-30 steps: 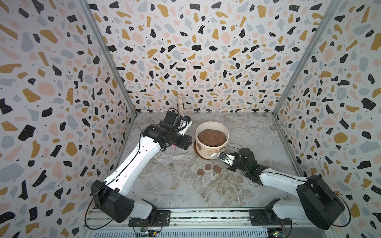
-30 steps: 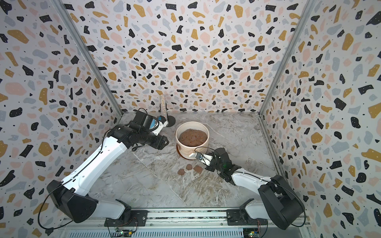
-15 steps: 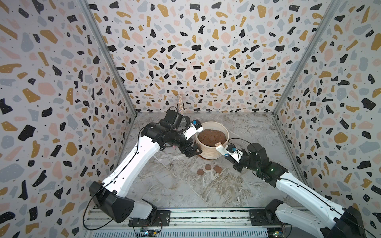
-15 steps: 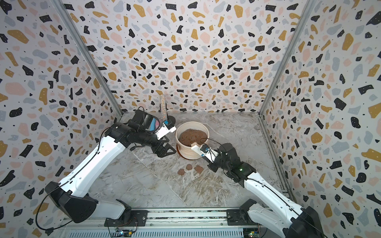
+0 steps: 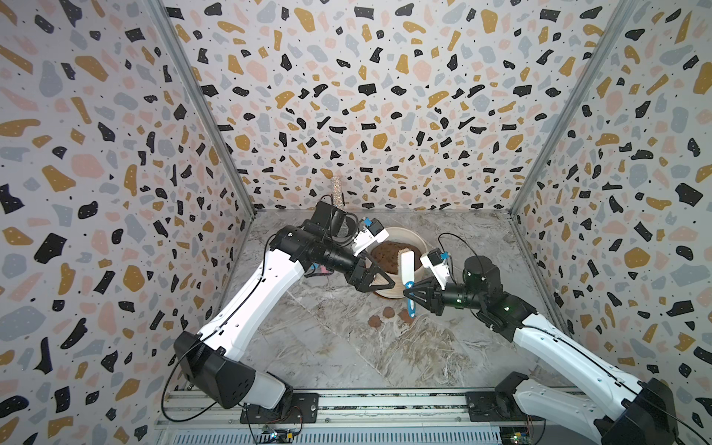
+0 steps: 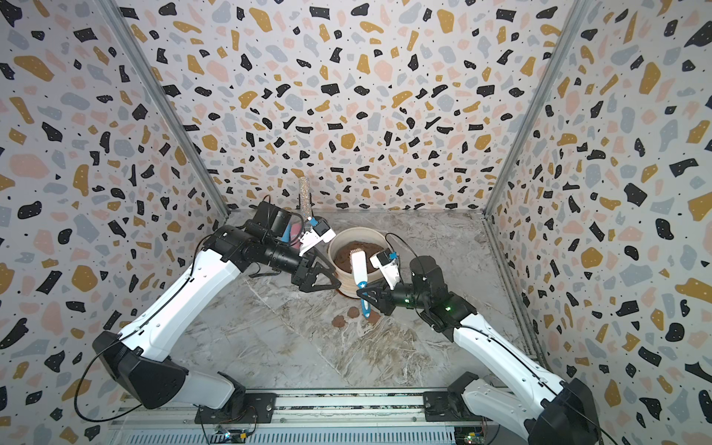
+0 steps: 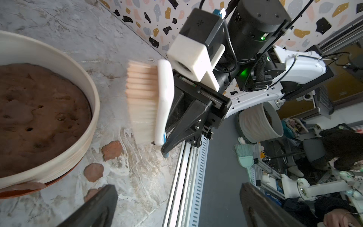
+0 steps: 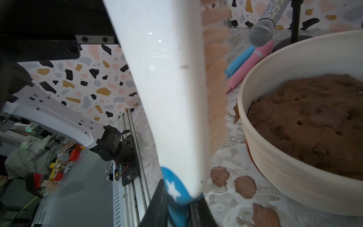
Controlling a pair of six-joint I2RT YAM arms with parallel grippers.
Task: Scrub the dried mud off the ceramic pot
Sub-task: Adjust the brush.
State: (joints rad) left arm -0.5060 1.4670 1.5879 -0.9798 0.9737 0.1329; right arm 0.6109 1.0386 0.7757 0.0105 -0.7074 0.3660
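**A:** Where is the ceramic pot [image 5: 400, 234]?

**B:** Upright toward the far middle of the marbled tabletop [image 5: 339, 354], with brown soil [image 5: 385, 256] inside. It sits between the two arms.

**A:** And the dried mud [image 5: 388, 311]?

**B:** Three flat reddish patches lie close together on the tabletop, just near of the pot. In the right wrist view a small reddish flake [image 8: 236, 114] also shows against the pot's outer wall. I cannot tell whether it sticks there.

**A:** The right claw [image 5: 411, 294]?

**B:** Nearly closed, pinching the blue handle of a white brush [image 5: 406, 266]. The brush stands roughly upright at the pot's near side, with its pale bristles [image 7: 141, 102] turned toward the pot. The left wrist view shows a gap between bristles and rim.

**A:** The left claw [image 7: 176, 186]?

**B:** Spread wide and holding nothing, at the pot's near-left side. I cannot tell whether it touches the pot.

**A:** Anything else?

**B:** A glittery microphone [image 5: 337, 192] stands by the far wall.
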